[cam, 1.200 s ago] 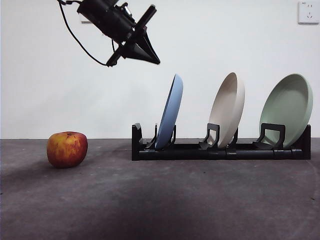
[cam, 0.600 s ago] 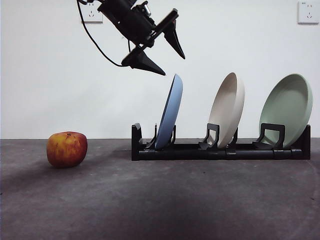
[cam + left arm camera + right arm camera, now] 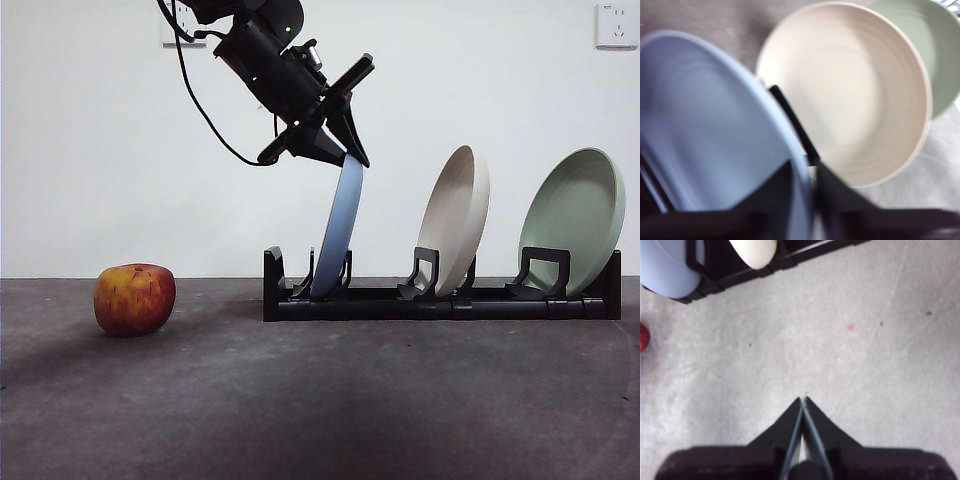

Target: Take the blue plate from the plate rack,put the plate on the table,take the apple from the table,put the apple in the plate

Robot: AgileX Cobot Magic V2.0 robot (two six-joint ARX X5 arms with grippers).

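While straddling blue plate (image 3: 340,225) rim: left hand (image 3: 340,150).

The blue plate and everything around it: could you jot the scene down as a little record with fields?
blue plate: upright in the plate rack, first slot
left gripper: at the plate's top rim, one jaw on each side of it
right gripper: shut, waiting over bare table
apple: on the table, apart from the rack
beige plate: middle slot
green plate: last slot
stage: plate not yet lifted
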